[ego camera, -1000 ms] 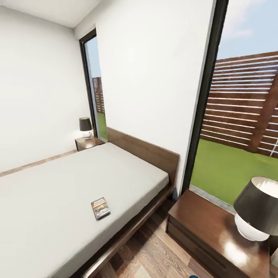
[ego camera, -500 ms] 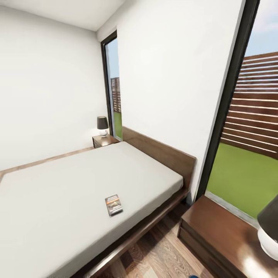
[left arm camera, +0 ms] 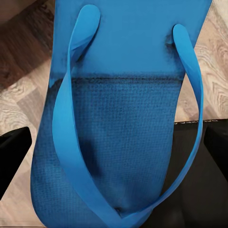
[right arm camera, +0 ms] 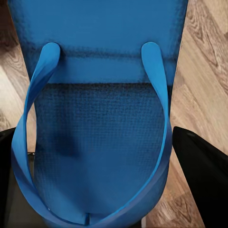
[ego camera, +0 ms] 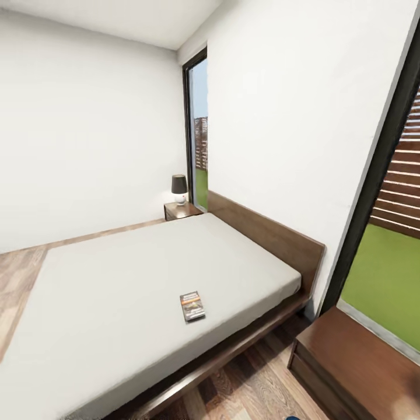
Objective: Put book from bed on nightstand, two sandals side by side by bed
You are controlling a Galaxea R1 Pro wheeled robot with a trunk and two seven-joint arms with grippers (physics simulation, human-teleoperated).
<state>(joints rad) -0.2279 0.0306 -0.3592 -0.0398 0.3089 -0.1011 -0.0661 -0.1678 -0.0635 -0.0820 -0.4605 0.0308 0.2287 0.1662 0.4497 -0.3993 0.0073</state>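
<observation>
The book (ego camera: 192,306) lies flat on the grey mattress of the bed (ego camera: 116,291), near the side facing the closer nightstand (ego camera: 356,364). A second nightstand (ego camera: 182,210) with a lamp (ego camera: 179,188) stands beyond the bed. Each wrist camera looks closely at one blue sandal: the left sandal (left arm camera: 118,118) and the right sandal (right arm camera: 99,118), both above the wooden floor (right arm camera: 204,85). Dark finger parts flank each sandal, but I cannot tell if the grippers are clamping them.

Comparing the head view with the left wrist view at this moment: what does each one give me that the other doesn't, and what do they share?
Head view: the bed with the book lying on its mattress, the near nightstand, the far nightstand with a lamp, white walls and tall windows.
Left wrist view: a blue sandal, close up, between the left gripper's dark fingers.
Both: the wood-plank floor.
</observation>
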